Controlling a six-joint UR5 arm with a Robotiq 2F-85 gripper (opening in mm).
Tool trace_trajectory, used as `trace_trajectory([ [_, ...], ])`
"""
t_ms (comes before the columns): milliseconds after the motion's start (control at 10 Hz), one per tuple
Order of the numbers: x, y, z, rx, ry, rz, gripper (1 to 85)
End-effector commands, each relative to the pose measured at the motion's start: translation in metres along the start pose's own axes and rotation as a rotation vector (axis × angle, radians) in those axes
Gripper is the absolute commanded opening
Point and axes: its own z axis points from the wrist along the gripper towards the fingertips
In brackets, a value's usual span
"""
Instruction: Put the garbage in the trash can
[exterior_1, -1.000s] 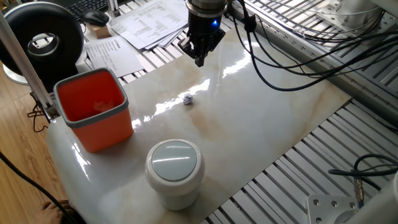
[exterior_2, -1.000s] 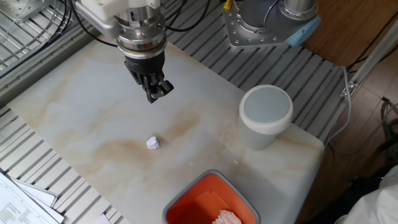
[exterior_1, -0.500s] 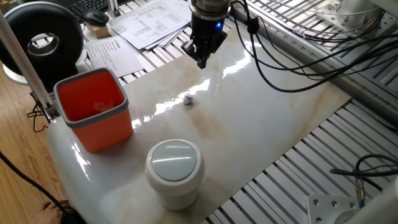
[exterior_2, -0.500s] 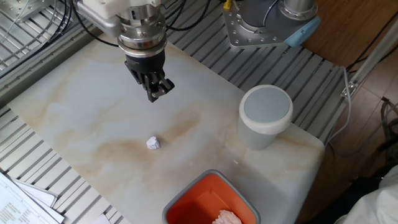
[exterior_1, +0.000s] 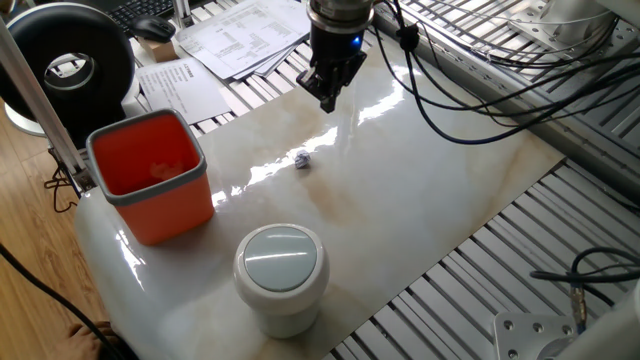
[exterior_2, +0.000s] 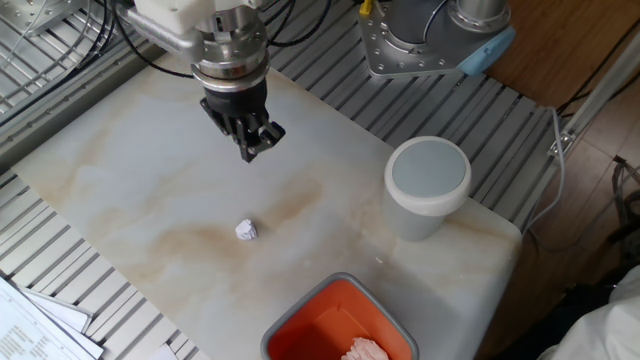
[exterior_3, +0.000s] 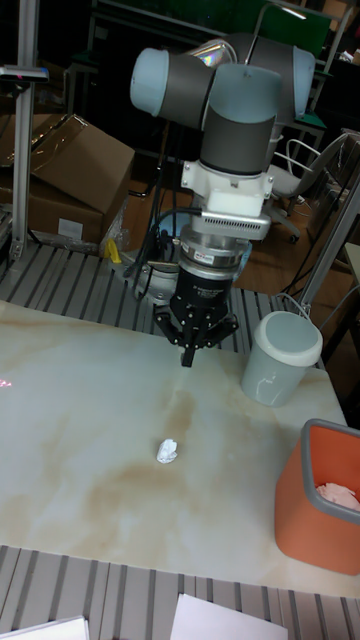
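The garbage (exterior_1: 302, 160) (exterior_2: 246, 231) (exterior_3: 167, 451) is a tiny crumpled whitish scrap lying loose on the marble table top. My gripper (exterior_1: 328, 103) (exterior_2: 252, 152) (exterior_3: 187, 358) hangs above the table beyond the scrap, well apart from it. Its fingers are pressed together into a point with nothing between them. The trash can (exterior_1: 281, 268) (exterior_2: 428, 185) (exterior_3: 281, 358) is a small round white can with a pale domed lid. It stands upright near the table's edge, some way from both the scrap and the gripper.
A square orange bin (exterior_1: 150, 180) (exterior_2: 335, 325) (exterior_3: 320, 500) with a grey rim stands at a table corner, with crumpled paper inside. Black cables (exterior_1: 470, 120) trail over the far side of the table. Papers (exterior_1: 235, 35) and a black round device (exterior_1: 75, 60) lie beyond the edge.
The gripper has drifted slightly away from the scrap, still shut. The scrap and both containers have not moved.
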Motion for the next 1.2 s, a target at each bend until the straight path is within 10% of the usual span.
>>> trace_trajectory([
  [0, -0.016, 0.008, 0.021, -0.045, -0.005, -0.063, 53.7],
  [200, -0.019, 0.003, 0.040, -0.013, 0.012, -0.061, 70.3],
  [600, -0.019, -0.002, 0.045, 0.006, 0.022, -0.059, 70.7],
  [800, -0.038, -0.012, 0.087, 0.028, 0.019, -0.040, 70.0],
  [1100, -0.033, -0.008, 0.095, 0.013, 0.049, -0.027, 68.0],
])
